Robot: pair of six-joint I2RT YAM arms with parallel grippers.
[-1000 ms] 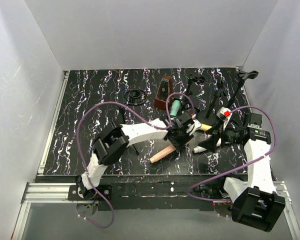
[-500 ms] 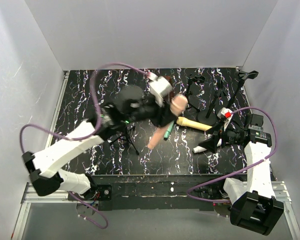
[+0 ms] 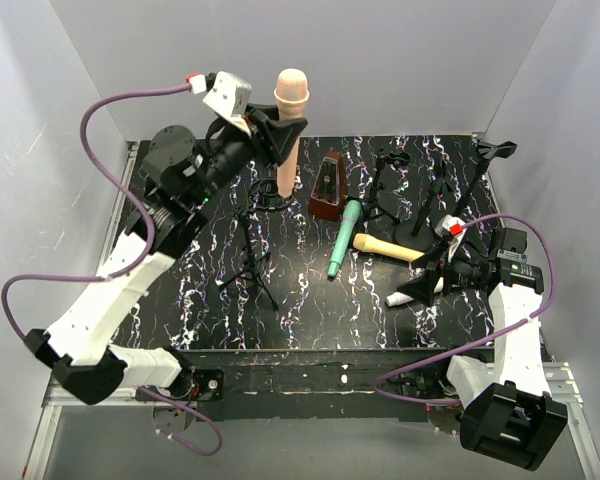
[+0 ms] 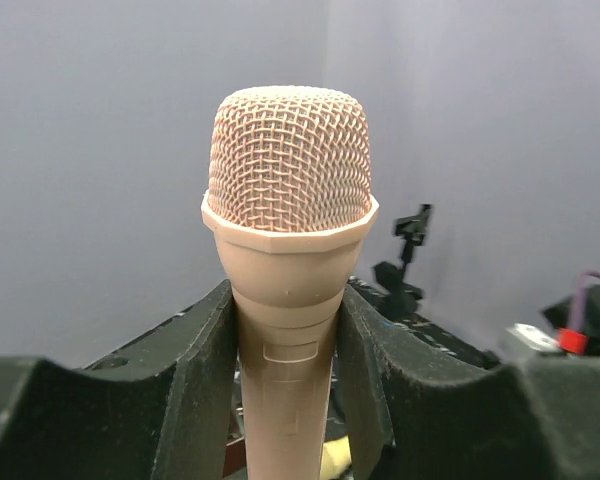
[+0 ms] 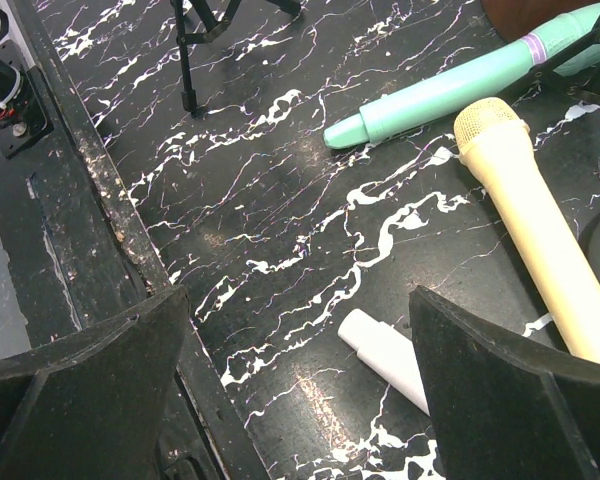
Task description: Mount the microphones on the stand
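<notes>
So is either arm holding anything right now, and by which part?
The left gripper holds the peach-pink microphone upright, clamped on its handle just below the head. The right gripper is open and empty.

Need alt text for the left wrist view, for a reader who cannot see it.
A peach-pink microphone stands upright, mesh head up, clamped by its handle in the left gripper. A black stand shows behind it, to the right.

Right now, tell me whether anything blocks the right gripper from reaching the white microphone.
Nothing visible does. In the right wrist view the white microphone lies on bare table just ahead of the open right gripper, inside the span of its jaws. The yellow microphone lies close on one side, apart from it, and might get brushed.
</notes>
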